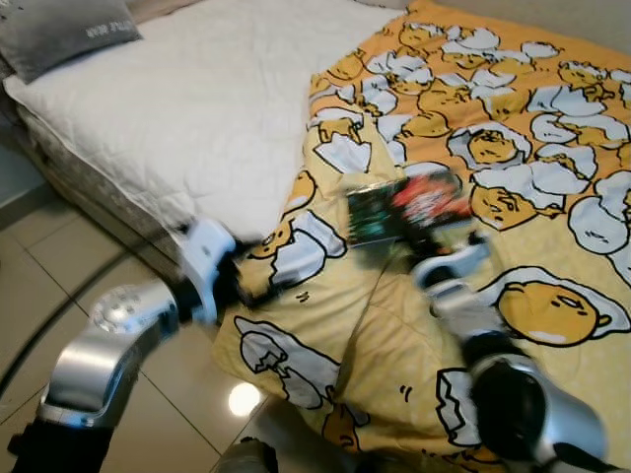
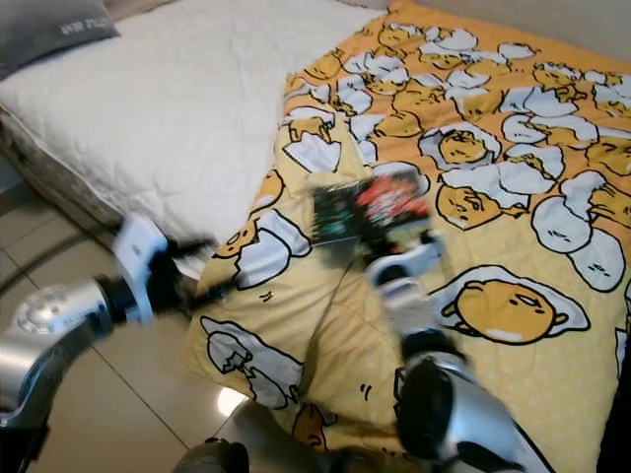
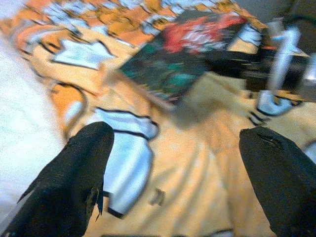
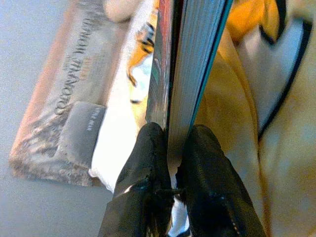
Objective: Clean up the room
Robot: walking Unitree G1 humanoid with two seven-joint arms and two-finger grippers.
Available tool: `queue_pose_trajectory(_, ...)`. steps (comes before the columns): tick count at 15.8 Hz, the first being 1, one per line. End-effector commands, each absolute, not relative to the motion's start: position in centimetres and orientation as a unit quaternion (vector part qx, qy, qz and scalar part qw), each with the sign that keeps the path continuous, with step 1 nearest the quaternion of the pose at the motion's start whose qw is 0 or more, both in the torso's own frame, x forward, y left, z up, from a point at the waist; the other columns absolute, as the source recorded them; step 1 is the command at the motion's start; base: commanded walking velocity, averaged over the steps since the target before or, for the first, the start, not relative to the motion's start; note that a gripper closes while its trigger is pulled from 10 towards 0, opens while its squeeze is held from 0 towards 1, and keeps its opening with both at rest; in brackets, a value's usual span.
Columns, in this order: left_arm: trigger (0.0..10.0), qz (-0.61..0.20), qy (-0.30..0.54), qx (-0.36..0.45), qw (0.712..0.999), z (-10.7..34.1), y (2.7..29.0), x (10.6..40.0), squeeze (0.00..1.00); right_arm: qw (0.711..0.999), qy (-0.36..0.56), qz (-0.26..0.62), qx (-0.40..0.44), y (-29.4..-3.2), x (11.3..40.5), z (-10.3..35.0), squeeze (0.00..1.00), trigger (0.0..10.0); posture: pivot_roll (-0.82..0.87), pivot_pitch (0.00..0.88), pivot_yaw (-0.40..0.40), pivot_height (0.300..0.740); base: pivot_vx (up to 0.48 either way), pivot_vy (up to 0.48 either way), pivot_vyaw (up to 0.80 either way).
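Observation:
A book [image 1: 404, 205] with a dark green and red cover hangs just above the yellow egg-print blanket [image 1: 513, 118] on the bed. My right gripper [image 4: 170, 163] is shut on the book's edge, one black finger on each side of the pages [image 4: 197, 64]. The right arm [image 1: 513, 394] reaches in from the lower right. My left gripper [image 3: 173, 168] is open near the blanket's hanging edge, left of the book [image 3: 182, 54], its fingertips [image 3: 84, 177] wide apart. The left arm [image 1: 118, 335] is over the floor beside the bed.
A white quilted mattress cover [image 1: 197, 99] lies left of the blanket, with a grey pillow [image 1: 69, 30] at the far left corner. Glossy beige floor tiles [image 1: 59, 266] run along the bed's side. The blanket drapes over the bed's near corner [image 1: 286, 365].

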State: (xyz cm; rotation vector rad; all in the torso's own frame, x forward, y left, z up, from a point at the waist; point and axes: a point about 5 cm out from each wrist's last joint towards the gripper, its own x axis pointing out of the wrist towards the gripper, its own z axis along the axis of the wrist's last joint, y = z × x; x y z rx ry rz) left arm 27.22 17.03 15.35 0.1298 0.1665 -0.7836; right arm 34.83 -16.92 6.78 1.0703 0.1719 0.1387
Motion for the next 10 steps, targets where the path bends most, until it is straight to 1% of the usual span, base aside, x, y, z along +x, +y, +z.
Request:
queue_pose_trajectory(1, 10.0, -0.370, 0.077, 0.063, 0.924, 15.6, 17.3, 27.5, 0.25, 0.865, 0.070, 0.099, 0.487, -17.0, 35.0, 7.5, 0.00, 0.0, 0.00, 0.000, 0.025, 0.740, 0.000, 0.000, 0.00)
queue_pose_trajectory(2, 10.0, -0.370, 0.083, 0.052, 0.924, 15.8, 17.7, 27.9, 0.82, 0.879, 0.066, 0.131, 0.454, -17.6, 34.9, 7.9, 0.00, 0.0, -0.01, 0.000, 0.032, 0.740, 0.000, 0.000, 0.00)
queue_pose_trajectory(3, 10.0, -0.375, 0.082, 0.032, 0.923, 16.5, 18.1, 28.4, 1.00, 0.893, 0.059, 0.194, 0.402, -18.1, 34.7, 8.7, 0.00, 0.0, -0.01, 0.000, 0.036, 0.740, 0.000, 0.000, 0.00)
queue_pose_trajectory(5, 10.0, -0.404, 0.065, -0.001, 0.913, 18.1, 18.2, 29.5, 1.00, 0.894, 0.064, 0.300, 0.326, -17.9, 34.4, 10.2, 0.00, 0.0, -0.01, 0.000, 0.039, 0.740, 0.000, 0.000, 0.00)
queue_pose_trajectory(6, 10.0, -0.420, 0.060, -0.011, 0.906, 18.5, 18.2, 30.2, 1.00, 0.883, 0.074, 0.362, 0.290, -17.5, 34.0, 10.7, 0.00, 0.0, -0.01, 0.000, 0.041, 0.740, 0.000, 0.000, 0.00)
queue_pose_trajectory(7, 10.0, -0.430, 0.062, -0.016, 0.900, 18.7, 18.2, 30.5, 1.00, 0.869, 0.077, 0.400, 0.279, -17.2, 33.7, 11.1, 0.00, 0.0, -0.01, 0.000, 0.041, 0.740, 0.000, 0.000, 0.00)
queue_pose_trajectory(8, 10.0, -0.438, 0.066, -0.023, 0.896, 18.7, 18.1, 30.9, 1.00, 0.854, 0.075, 0.432, 0.279, -17.0, 33.4, 11.7, 0.00, 0.0, -0.01, 0.000, 0.040, 0.740, 0.000, 0.000, 0.00)
queue_pose_trajectory(9, 10.0, -0.439, 0.068, -0.025, 0.895, 18.8, 18.1, 31.1, 1.00, 0.847, 0.073, 0.446, 0.281, -16.9, 33.3, 11.9, 0.00, 0.0, -0.01, 0.000, 0.040, 0.740, 0.000, 0.000, 0.00)
queue_pose_trajectory(10, 10.0, -0.446, 0.072, -0.033, 0.892, 18.6, 18.0, 31.5, 0.98, 0.816, 0.072, 0.502, 0.278, -16.5, 32.5, 12.8, 0.00, 0.0, 0.00, 0.000, 0.039, 0.740, 0.000, 0.000, 0.00)
